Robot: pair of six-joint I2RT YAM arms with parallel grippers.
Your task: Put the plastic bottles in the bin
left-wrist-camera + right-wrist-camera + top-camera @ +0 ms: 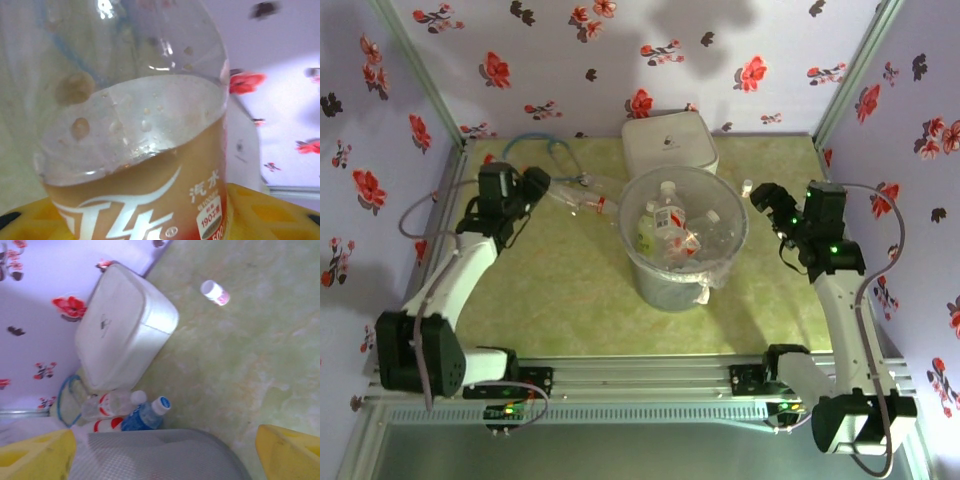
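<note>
Backdrop: floral-papered walls (620,50) box in the green table (550,290), so everything I work with sits in the middle of the frame.
Left gripper (545,188): centre left, closing on a bottle, not yet a firm hold. The wrist view has its red-and-white label between my yellow fingers (30,212).
Bottle in the left gripper: tilted with its neck pointing to the back left, away from the bin, the jaws around its body.
Blue-labelled bottle (142,416): lies just beside the bin's far wall, waiting its turn.
Bin (632,215): centre of frame, between both arms so either can reach it, with several bottles (665,225) inside.
White box (670,140): just behind the bin, not a target.
Right gripper (767,203): centre right, jaws spread wide and empty, poised just beside the bin's rim, likely so it stays clear of my left arm's drop.
</note>
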